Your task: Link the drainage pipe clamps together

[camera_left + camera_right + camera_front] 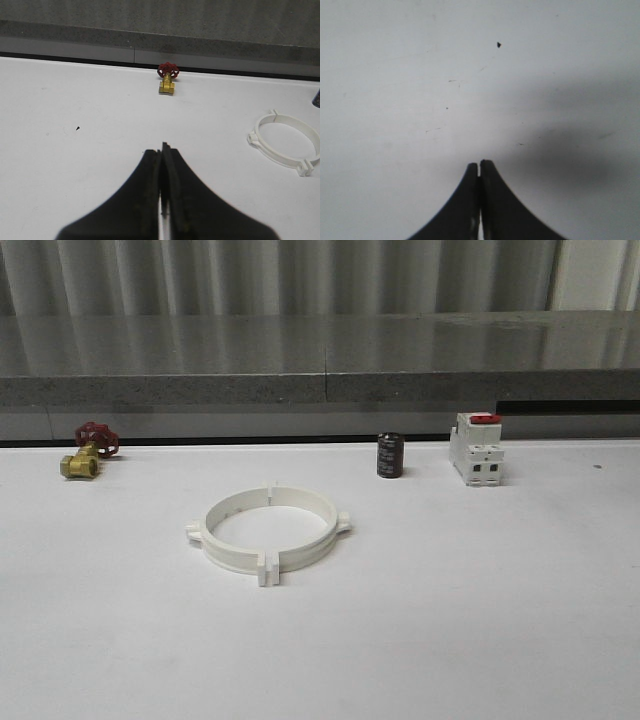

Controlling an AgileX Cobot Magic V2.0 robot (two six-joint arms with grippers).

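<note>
Since the drainage pipe clamps (268, 533) already sit as one ring mid-desk (480, 620), joining looks done; left tool (164, 150) and right tool (479, 165), both pressed together and empty, need only stay clear.

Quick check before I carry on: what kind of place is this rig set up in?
Probably a lab or workshop test bench: a plain white table against a grey ledge, with loose hardware laid out: a brass valve, a breaker and the white clamp ring.

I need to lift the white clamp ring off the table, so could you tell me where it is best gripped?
Grip the clamp ring from above, across its thin upright band, one claw finger inside and one outside. It lies flat and open in the middle; avoid the protruding tabs.
</note>
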